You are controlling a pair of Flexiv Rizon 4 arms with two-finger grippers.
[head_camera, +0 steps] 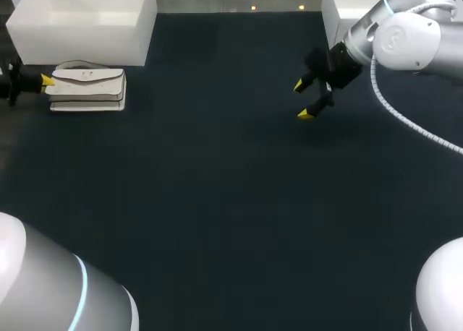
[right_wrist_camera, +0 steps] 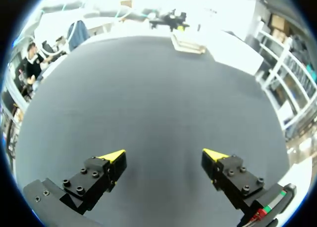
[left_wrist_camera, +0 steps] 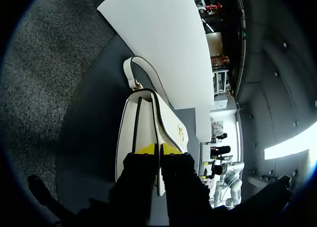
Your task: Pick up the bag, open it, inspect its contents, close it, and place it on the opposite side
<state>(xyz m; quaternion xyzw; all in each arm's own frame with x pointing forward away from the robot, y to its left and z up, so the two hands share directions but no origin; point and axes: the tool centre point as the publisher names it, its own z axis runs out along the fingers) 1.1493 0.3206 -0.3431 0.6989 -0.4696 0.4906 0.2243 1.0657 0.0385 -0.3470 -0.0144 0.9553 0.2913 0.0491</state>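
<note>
A white handbag [head_camera: 88,89] lies at the far left of the dark table, its strap toward the white box behind it. At the bag's left end my left gripper [head_camera: 48,80] is shut on the bag. The left wrist view shows the bag [left_wrist_camera: 143,123] with the black-edged flap pinched between the two yellow tips of the left gripper [left_wrist_camera: 158,148]. Far across the table at the right, my right gripper [head_camera: 302,100] hangs open above the mat. In its wrist view the right gripper [right_wrist_camera: 163,155] holds nothing, and the bag [right_wrist_camera: 187,42] is small at the far edge.
A large white box [head_camera: 87,20] stands right behind the bag, close to its strap side. Another white box [head_camera: 347,6] sits at the back right, beside my right arm. Dark mat [head_camera: 217,186] covers the table between the arms.
</note>
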